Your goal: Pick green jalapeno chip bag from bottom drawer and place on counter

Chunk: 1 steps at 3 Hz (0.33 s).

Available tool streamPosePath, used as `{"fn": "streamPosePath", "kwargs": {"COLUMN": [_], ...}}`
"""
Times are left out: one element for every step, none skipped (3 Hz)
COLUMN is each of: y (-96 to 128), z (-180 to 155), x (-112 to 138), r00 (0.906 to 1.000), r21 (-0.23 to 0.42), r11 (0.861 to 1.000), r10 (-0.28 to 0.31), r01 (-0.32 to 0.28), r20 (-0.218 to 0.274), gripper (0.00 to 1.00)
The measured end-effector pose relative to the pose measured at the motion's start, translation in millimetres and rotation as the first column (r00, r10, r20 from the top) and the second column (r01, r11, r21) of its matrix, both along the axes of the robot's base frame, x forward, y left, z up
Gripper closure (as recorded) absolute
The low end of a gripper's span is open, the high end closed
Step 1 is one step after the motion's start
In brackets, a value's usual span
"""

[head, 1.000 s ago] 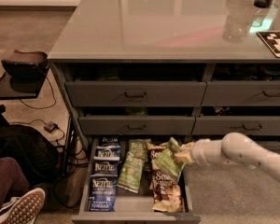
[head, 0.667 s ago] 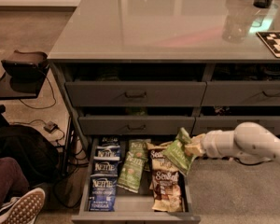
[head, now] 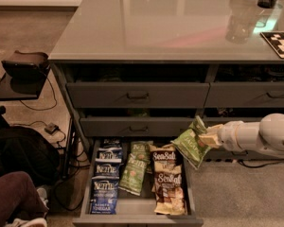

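Note:
My gripper [head: 207, 137] is shut on a green jalapeno chip bag [head: 191, 144] and holds it in the air at the right side of the open bottom drawer [head: 137, 217], level with the middle drawer front. The bag hangs tilted from its upper right corner. More green bags [head: 135, 168] lie in the drawer's middle column, between dark blue Kettle bags [head: 106, 179] on the left and tan Sea Salt bags [head: 166, 179] on the right. The counter [head: 151, 27] spreads pale grey above the cabinet.
Two higher grey drawers [head: 137, 95] with dark handles stand shut. A dark cup and a checkered marker [head: 280, 42] sit on the counter's right part. A dark bag [head: 23, 150], cables and a person's leg [head: 14, 197] are at the left.
My gripper has lifted the green bag up and to the right, out of the drawer. The other bags lie as before.

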<state>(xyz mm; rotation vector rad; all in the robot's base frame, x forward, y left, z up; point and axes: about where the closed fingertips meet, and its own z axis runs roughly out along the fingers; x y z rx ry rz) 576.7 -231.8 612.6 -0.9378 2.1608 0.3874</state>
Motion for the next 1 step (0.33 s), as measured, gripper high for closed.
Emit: {"fn": "streamPosePath", "kwargs": {"y": [0.0], "z": [0.0], "x": [0.0], "r00": [1.0000], "r21": [0.000], "r11": [1.000], "r10": [0.000], "r01": [0.000], "r20": [0.000], "gripper": [1.00]}}
